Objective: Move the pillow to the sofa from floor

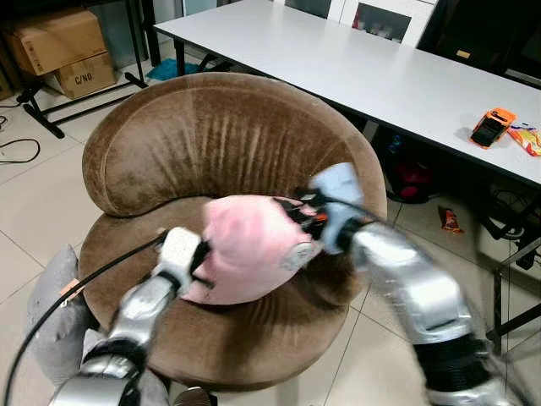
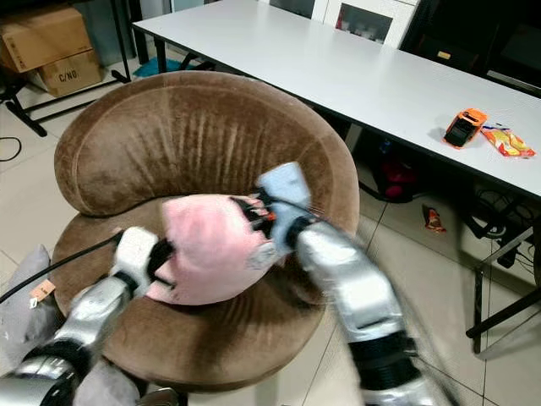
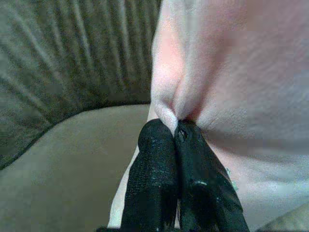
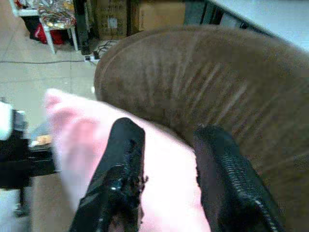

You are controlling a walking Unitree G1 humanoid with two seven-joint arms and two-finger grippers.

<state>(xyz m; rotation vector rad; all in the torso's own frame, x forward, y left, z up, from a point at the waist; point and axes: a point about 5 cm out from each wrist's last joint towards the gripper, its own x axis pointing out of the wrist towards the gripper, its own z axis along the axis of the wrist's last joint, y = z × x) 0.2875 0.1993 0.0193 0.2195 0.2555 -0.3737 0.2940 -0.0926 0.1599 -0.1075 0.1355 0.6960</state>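
Beyond the sofa, on the far right, you have a long white table (image 1: pixel 355 68) carrying an orange device (image 1: pixel 492 127) and a bright packet (image 1: pixel 526 138). Cardboard boxes (image 1: pixel 63 51) sit on a low rack at the far left. Nearer, the brown round sofa (image 1: pixel 211 144) takes up the centre of your view, standing on a pale tiled floor (image 1: pixel 34 203). A grey cushion (image 1: pixel 55 313) lies on the floor against the sofa's near-left side. You will find the pink pillow (image 1: pixel 249 249) over the sofa seat, held between both arms and touching the seat cushion. Your left tool (image 3: pixel 176 133) is clamped tight on a pinched fold at the pillow's left edge. Your right tool (image 4: pixel 166 145) sits at the pillow's right side, fingers (image 4: pixel 120 164) spread apart over the pink fabric.
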